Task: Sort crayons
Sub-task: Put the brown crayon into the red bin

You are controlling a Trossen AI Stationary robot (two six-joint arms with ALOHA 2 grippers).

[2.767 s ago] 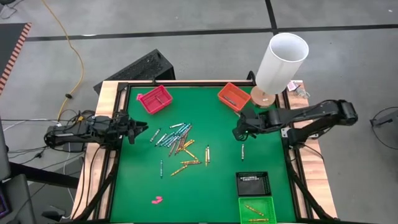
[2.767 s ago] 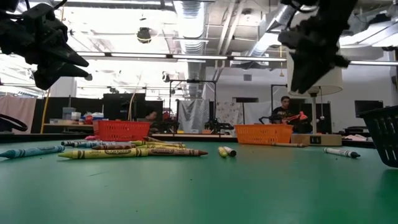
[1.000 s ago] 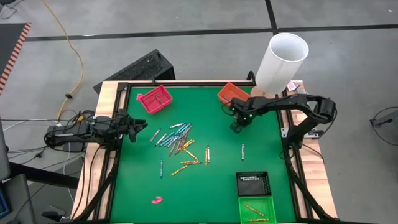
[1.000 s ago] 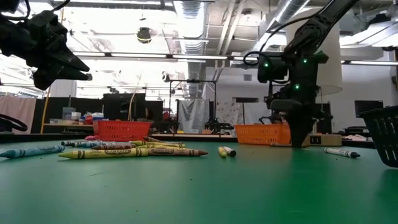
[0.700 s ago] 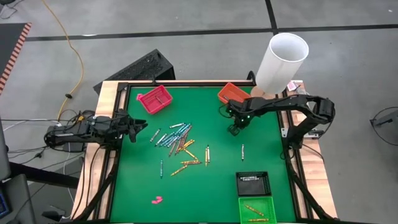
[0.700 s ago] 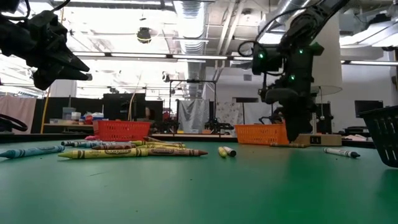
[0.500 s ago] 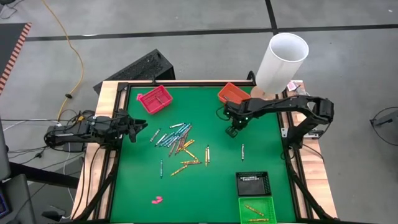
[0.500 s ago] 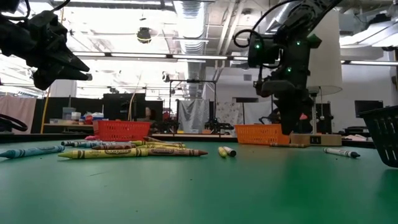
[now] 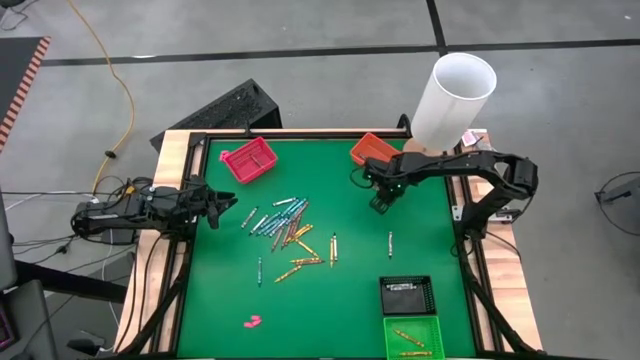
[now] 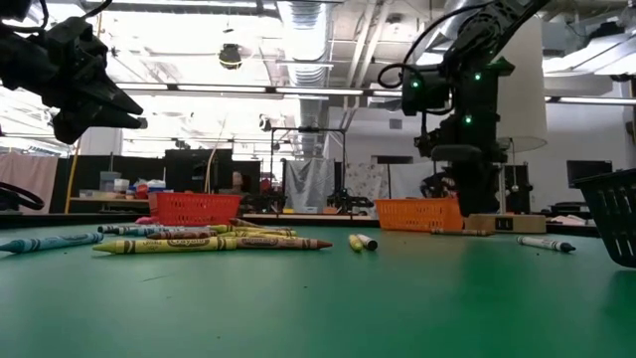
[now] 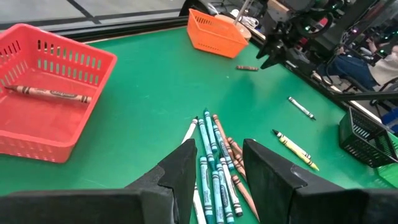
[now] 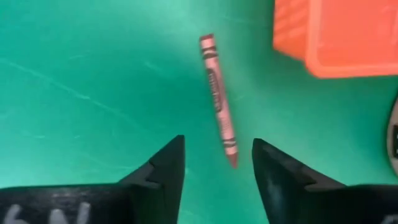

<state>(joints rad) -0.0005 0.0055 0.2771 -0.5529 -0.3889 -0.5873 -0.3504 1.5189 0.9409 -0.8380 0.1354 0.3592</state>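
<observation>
Right gripper jaws just sprang apart, dropping a reddish crayon onto the counter beside the orange basket, seemingly missing it. Left gripper hovers, jaws apart, left of the crayons.

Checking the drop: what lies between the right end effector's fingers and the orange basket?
A brownish-red crayon on bare green mat, beside the orange basket; right wrist view.

Beside the orange tray, green mat lies bare toward the table's middle. The white cylinder and the tray's wall block its far side.
</observation>
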